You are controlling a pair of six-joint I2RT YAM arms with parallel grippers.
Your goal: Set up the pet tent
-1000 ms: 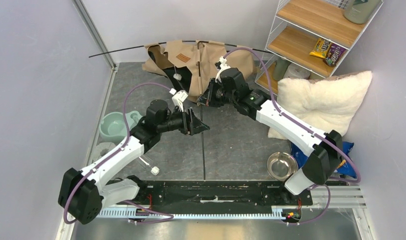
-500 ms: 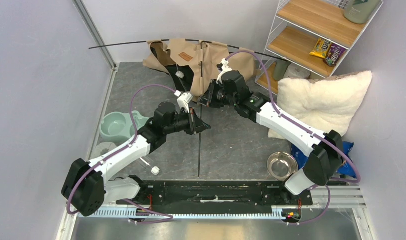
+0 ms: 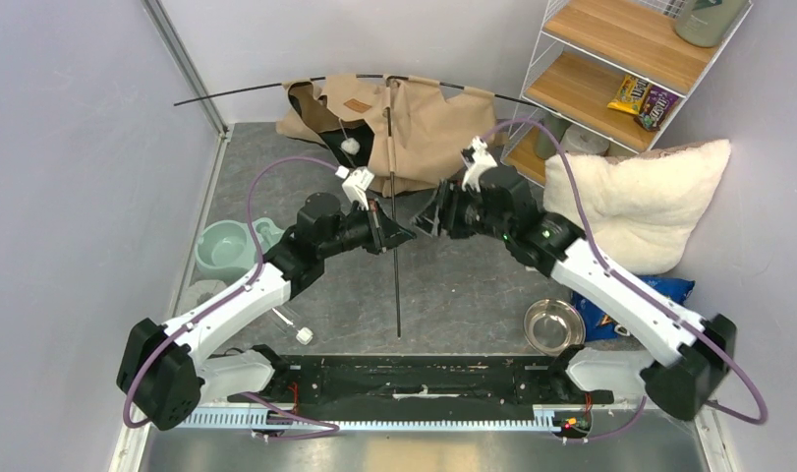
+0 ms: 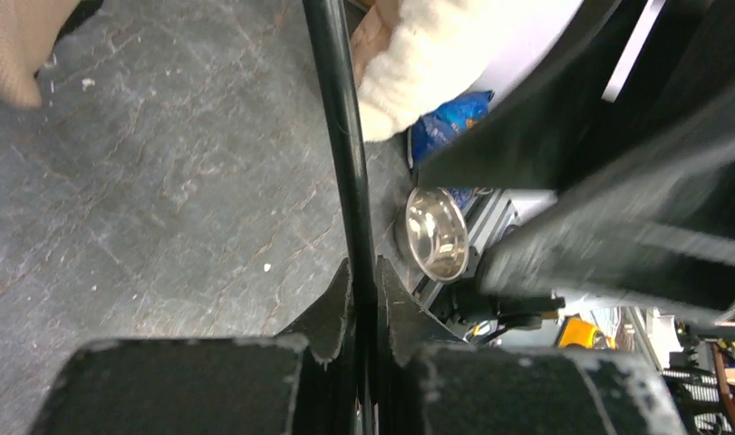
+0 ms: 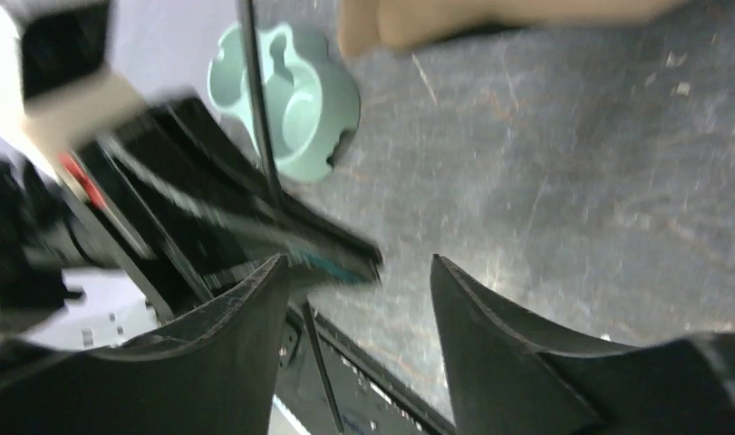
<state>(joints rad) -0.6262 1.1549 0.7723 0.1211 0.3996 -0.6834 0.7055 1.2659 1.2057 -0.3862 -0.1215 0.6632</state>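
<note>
Tent (image 3: 414, 123) slumps just left of the shelf (image 3: 581, 84) in the top view, a pole (image 3: 395, 275) running out from it. Left wrist: the left gripper (image 4: 363, 276) has its jaws clamped on that pole alone, and so thin a hold could twist loose. Right wrist: the right gripper (image 5: 356, 267) has jaws apart, empty.

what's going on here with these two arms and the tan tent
The two arms are putting up the pet tent, which lies slumped at the back. The left gripper is shut on a straight black pole that runs from the tent fabric toward the arm bases. The right gripper stands open just beside it, holding nothing. A second pole arches across the tent's top.
</note>
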